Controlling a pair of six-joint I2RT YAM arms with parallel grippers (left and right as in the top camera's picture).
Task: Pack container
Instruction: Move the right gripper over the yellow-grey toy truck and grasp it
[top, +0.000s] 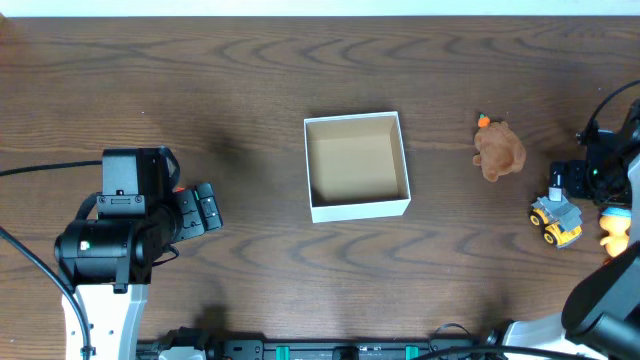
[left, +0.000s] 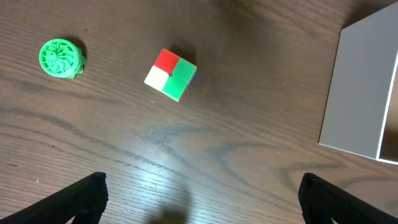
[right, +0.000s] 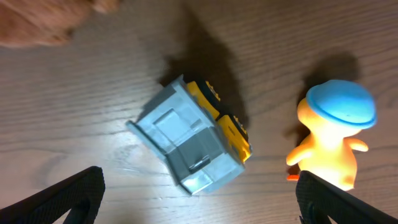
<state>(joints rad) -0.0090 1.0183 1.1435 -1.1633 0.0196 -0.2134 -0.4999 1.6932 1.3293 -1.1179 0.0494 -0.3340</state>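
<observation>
The container (top: 360, 209), a white cardboard box with a tan inside, stands open and empty at the table's middle. Its white wall shows at the right of the left wrist view (left: 357, 87). My left gripper (top: 205, 210) is open and empty to the box's left, above bare wood (left: 202, 199). A colored cube (left: 171, 74) and a green disc (left: 61, 58) lie ahead of it. My right gripper (top: 568, 185) is open (right: 199, 196) just above a grey and yellow toy truck (right: 189, 140), without touching it.
A brown plush toy (top: 498, 150) lies right of the box. An orange figure with a blue cap (right: 333, 134) lies beside the truck (top: 556, 220), at the table's right edge (top: 615, 232). Cables run along both sides.
</observation>
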